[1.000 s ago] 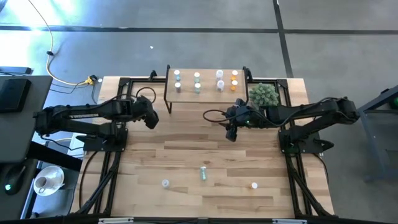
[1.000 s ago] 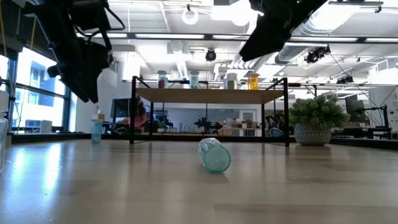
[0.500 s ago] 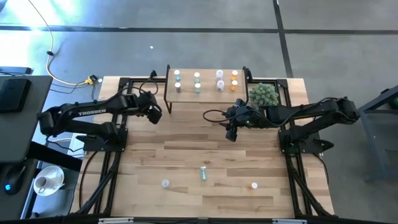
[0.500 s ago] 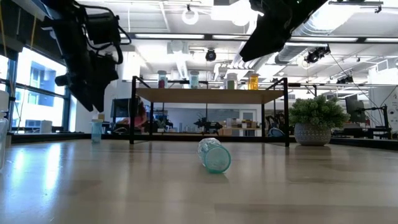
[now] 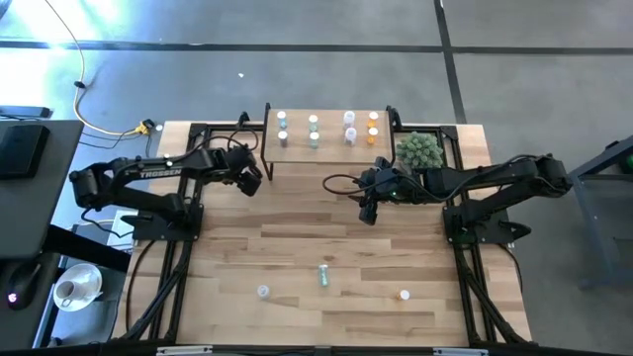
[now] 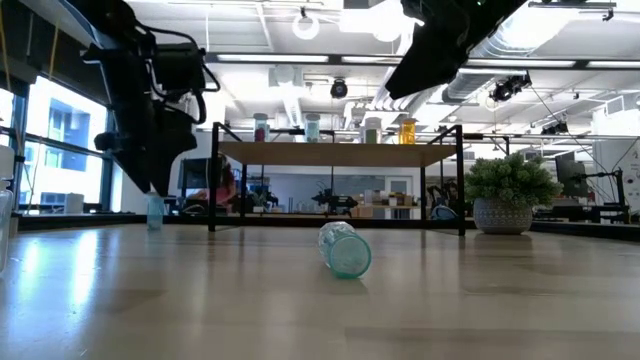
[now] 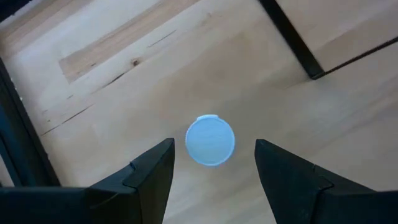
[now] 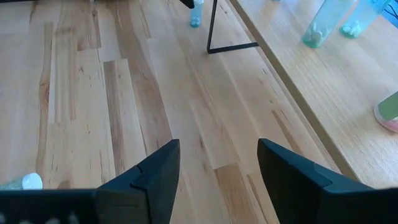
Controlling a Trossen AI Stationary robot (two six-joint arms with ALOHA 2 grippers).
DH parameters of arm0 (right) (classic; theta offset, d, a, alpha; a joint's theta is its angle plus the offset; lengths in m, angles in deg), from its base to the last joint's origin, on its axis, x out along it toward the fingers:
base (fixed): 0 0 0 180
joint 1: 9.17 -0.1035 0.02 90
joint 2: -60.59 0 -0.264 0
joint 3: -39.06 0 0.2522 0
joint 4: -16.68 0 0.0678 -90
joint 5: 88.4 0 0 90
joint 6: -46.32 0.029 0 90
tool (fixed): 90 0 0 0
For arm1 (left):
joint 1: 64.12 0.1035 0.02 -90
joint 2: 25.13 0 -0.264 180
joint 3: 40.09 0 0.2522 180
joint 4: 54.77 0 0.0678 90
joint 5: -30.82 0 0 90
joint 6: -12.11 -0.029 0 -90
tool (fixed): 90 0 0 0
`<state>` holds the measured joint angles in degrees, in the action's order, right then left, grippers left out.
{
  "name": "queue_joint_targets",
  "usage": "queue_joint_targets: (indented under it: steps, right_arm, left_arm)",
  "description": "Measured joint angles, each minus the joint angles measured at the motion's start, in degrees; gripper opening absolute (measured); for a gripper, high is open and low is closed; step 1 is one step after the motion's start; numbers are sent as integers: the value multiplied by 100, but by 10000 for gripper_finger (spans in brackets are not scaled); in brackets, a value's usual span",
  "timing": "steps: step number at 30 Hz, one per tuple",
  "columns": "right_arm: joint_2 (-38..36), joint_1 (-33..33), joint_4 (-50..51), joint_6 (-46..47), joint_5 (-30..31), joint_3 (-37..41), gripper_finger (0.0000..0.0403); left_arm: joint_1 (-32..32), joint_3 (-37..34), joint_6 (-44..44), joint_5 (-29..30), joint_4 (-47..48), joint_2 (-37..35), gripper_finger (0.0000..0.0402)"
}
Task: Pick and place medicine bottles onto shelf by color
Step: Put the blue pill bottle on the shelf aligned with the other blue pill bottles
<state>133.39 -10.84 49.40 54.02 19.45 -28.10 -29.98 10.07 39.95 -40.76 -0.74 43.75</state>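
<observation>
A blue medicine bottle (image 7: 210, 140) with a pale round cap stands upright on the table by the shelf's left leg (image 6: 212, 180). In the low view the bottle (image 6: 154, 210) sits right under my left gripper (image 6: 155, 186). That gripper (image 7: 214, 149) is open, pointing steeply down, one finger on each side of the cap without touching it. In the high view, my left gripper (image 5: 254, 181) hides the bottle. The shelf (image 5: 331, 146) carries several bottles. My right gripper (image 5: 367, 214) hangs open and empty over the table's middle.
On the near half of the table are a white bottle (image 5: 262, 291), a green bottle (image 5: 322, 274) on its side and an orange bottle (image 5: 404, 295). A spiky green plant (image 5: 418, 150) in a pot stands right of the shelf. Black frame rails run along the table's sides.
My left gripper has swung toward the shelf's left end and sunk, tipping steeper, until it stands just over the blue bottle. Its fingers stay open. My right arm and all the bottles have kept still.
</observation>
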Motion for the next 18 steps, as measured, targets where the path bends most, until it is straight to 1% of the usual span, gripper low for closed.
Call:
queue_joint_targets:
  steps: [12, 15, 18]
  right_arm:
    - [0, 0, 0, 0, 0, 0, 206]
    - [2, 0, 0, 0, 0, 0, 206]
    - [2, 0, 0, 0, 0, 0, 206]
  left_arm:
    - [8, 0, -107, 20, -165, 256, 209]
    - [8, 0, -137, -3, -152, 256, 195]
    - [8, 0, -258, -9, -151, 256, 170]
